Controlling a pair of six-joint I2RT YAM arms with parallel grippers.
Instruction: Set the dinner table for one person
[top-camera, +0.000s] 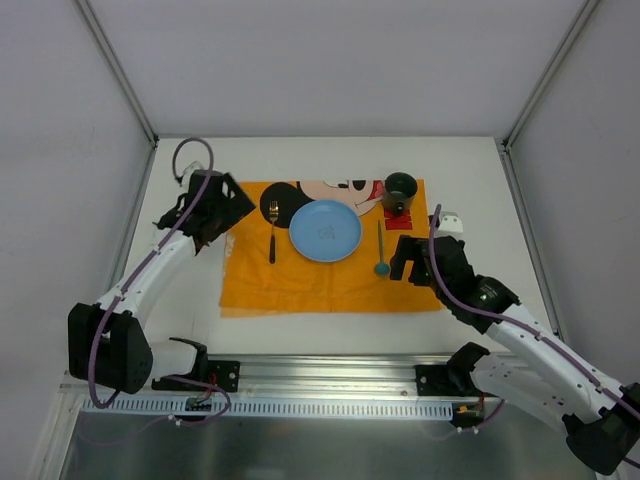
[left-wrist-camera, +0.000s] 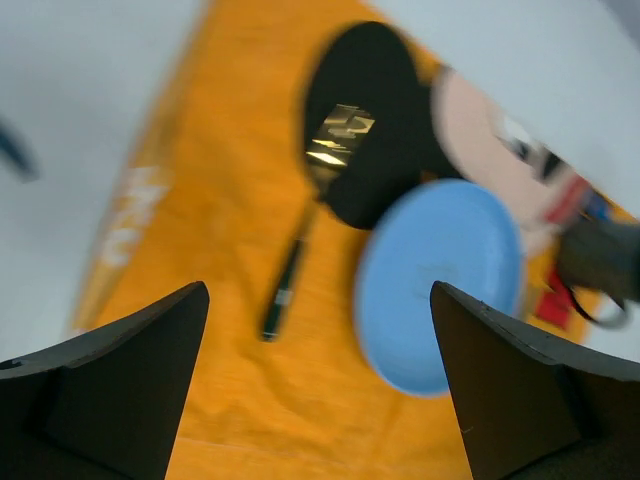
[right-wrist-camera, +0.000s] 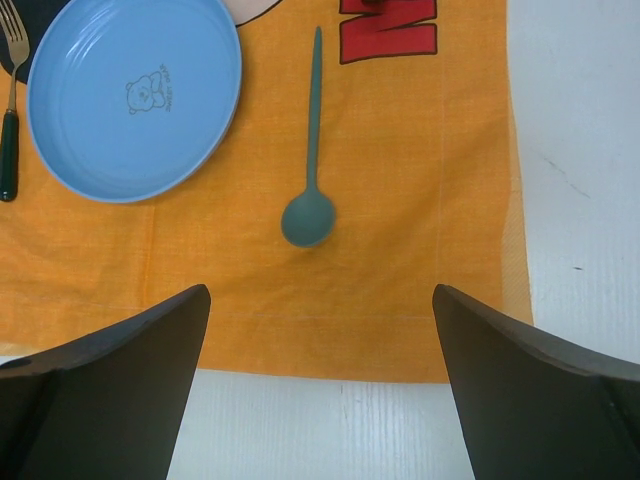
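An aluminium rail (top-camera: 330, 372) fronts the white worktop (top-camera: 470, 190), which fills the floor between grey walls. Just past the rail, the right tool (right-wrist-camera: 321, 290) hovers with its jaws wide apart and empty, short of a teal spoon (right-wrist-camera: 309, 215). The spoon lies on an orange cartoon-mouse placemat (top-camera: 300, 285), right of a blue plate (top-camera: 325, 230). A fork (top-camera: 272, 235) lies on the plate's left. The left tool (left-wrist-camera: 318, 287), jaws also spread and empty, hangs over the placemat's left edge. A dark green mug (top-camera: 400, 188) stands at the placemat's far right corner.
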